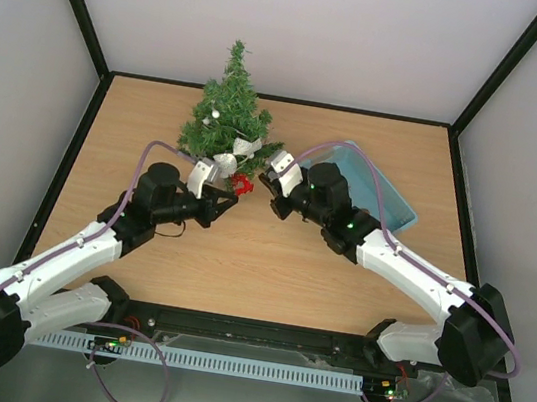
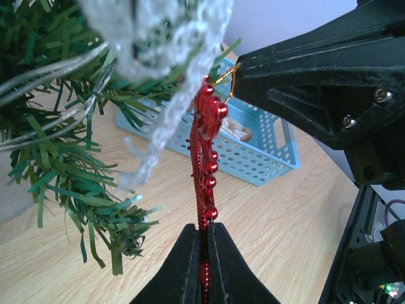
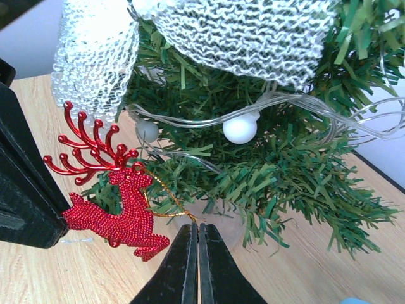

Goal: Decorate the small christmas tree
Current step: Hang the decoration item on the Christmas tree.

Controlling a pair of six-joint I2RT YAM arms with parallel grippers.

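Red beads catch the light on the reindeer ornament [image 3: 117,209]. My left claw [image 2: 204,231] is pressed together on its lower edge and holds it upright, just in front of the lowest branches of the small christmas tree [image 1: 229,114]. My right claw [image 3: 194,227] is closed as well, its tips pinching the thin gold hanging loop [image 3: 166,214] that runs off the deer's neck. So one trinket is shared between both claws, with the deer on one side and its thread on the other.

The tree stands on the wooden table [image 1: 238,267] toward the far edge. A blue basket [image 1: 399,208] sits just to the tree's right. The tree already wears a white mesh ribbon [image 3: 240,31] and a clear wire of small white bulbs [image 3: 240,128], both above the deer.

I judge that I'm partway through hanging the reindeer: it is up at the tree, but the loop is over no branch yet. Next I would move both claws toward the tree together so the thread stays stretched. Then I would slip the loop over a low branch tip that is clear of the wire and the ribbon. My right claw should let go only once the thread has seated behind the needles, and my left claw after that. If the thread goes slack, I expect the loop to collapse and miss the branch tip.
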